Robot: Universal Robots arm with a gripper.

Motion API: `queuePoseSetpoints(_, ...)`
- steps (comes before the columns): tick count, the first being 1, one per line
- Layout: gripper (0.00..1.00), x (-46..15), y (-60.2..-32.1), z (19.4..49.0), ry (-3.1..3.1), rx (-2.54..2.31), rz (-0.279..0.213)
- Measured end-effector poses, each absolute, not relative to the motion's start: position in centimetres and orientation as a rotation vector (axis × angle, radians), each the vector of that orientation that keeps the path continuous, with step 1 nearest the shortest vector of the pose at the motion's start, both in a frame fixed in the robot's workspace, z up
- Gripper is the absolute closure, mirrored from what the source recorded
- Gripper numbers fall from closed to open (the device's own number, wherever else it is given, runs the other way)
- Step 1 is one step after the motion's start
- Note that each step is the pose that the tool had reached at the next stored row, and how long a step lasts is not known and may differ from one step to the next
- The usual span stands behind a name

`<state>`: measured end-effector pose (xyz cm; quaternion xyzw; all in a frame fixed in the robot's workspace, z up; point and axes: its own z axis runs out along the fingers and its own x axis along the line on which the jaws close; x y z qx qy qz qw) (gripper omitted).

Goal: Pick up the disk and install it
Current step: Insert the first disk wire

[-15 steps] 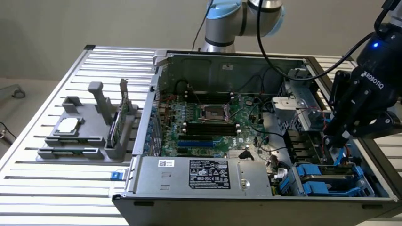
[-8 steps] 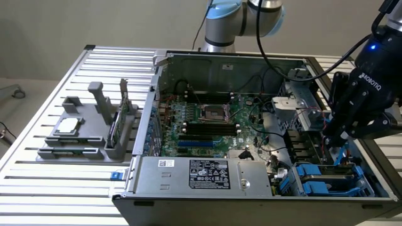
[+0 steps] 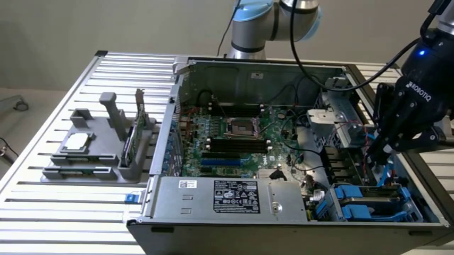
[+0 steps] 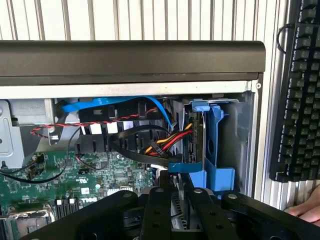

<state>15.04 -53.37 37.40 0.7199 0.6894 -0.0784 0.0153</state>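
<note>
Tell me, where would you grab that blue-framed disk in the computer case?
Take the blue carrier by its exposed edge, coming down through the case's open top. The disk seems to sit on edge in its bay, so its flat faces look walled in.

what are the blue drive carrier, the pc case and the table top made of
Blue carrier: probably moulded plastic, with an even bright colour and a soft sheen. PC case: looks like bare sheet metal, dull silver-grey with folded edges and punched holes. Table: seemingly aluminium slats, pale silver with parallel ribs, though the exact metal is a guess.
</note>
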Motion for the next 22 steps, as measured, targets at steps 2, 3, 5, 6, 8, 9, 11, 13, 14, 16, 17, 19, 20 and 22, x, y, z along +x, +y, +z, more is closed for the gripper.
queuePoseSetpoints(2, 0.84, 15.1, -53.4, 37.4, 2.145, 2.239, -0.245)
queuePoseSetpoints(3, 0.84, 15.1, -53.3, 37.4, 2.145, 2.239, -0.245)
queuePoseSetpoints(5, 0.84, 15.1, -53.3, 37.4, 2.144, 2.238, -0.247)
queuePoseSetpoints(6, 0.84, 15.1, -53.3, 37.3, 2.143, 2.237, -0.248)
queuePoseSetpoints(8, 0.84, 15.1, -53.4, 37.3, 2.143, 2.237, -0.249)
queuePoseSetpoints(9, 0.84, 15.1, -53.4, 37.2, 2.142, 2.236, -0.25)
queuePoseSetpoints(11, 0.84, 15.1, -53.5, 37.1, 2.142, 2.236, -0.252)
queuePoseSetpoints(13, 0.84, 15.1, -53.7, 36.9, 2.141, 2.236, -0.255)
queuePoseSetpoints(14, 0.84, 15.1, -53.8, 36.8, 2.141, 2.235, -0.257)
queuePoseSetpoints(16, 0.84, 15.1, -54.2, 36.7, 2.142, 2.236, -0.262)
queuePoseSetpoints(17, 0.84, 15.1, -54.4, 36.6, 2.143, 2.236, -0.265)
queuePoseSetpoints(19, 0.84, 15.1, -54.8, 36.5, 2.147, 2.239, -0.275)
queuePoseSetpoints(20, 0.84, 15.1, -55.0, 36.4, 2.149, 2.24, -0.279)
queuePoseSetpoints(22, 0.84, 15.0, -55.2, 36.3, 2.153, 2.241, -0.287)
